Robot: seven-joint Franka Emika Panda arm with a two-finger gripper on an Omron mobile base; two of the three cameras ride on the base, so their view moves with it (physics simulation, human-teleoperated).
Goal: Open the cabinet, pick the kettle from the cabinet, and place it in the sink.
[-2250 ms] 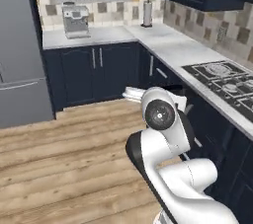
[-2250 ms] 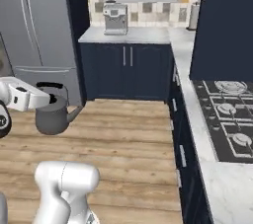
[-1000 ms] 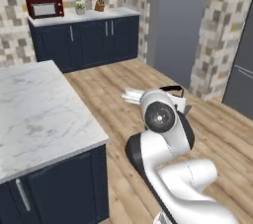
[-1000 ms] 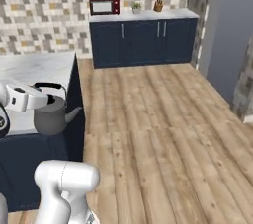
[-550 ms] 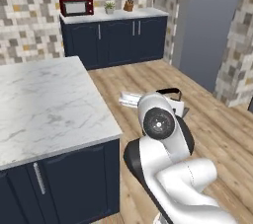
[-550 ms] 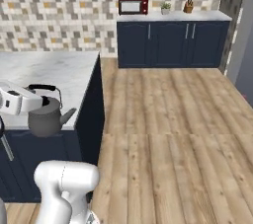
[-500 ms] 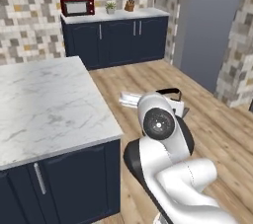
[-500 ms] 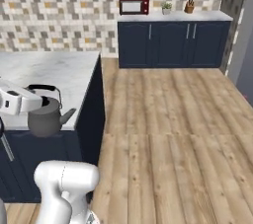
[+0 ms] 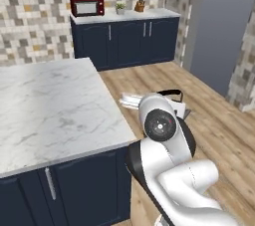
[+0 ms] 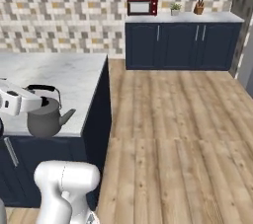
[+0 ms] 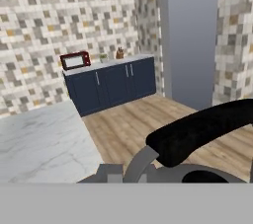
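We carry the squat grey metal kettle (image 10: 45,117), our pincer (image 10: 24,100) clamped on its arched handle, and must next find the sink.

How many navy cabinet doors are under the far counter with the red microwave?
3, side by side under the far counter, below the red microwave: door one, door two, door three. None appears hidden.

Both base cameras sit behind the arm, looking forward and down over the marble bench (image 9: 55,105) toward the microwave (image 9: 87,6) at 12 o'clock, from left and right. The hand camera rides close above the kettle (image 11: 197,134), sharing that far wall.
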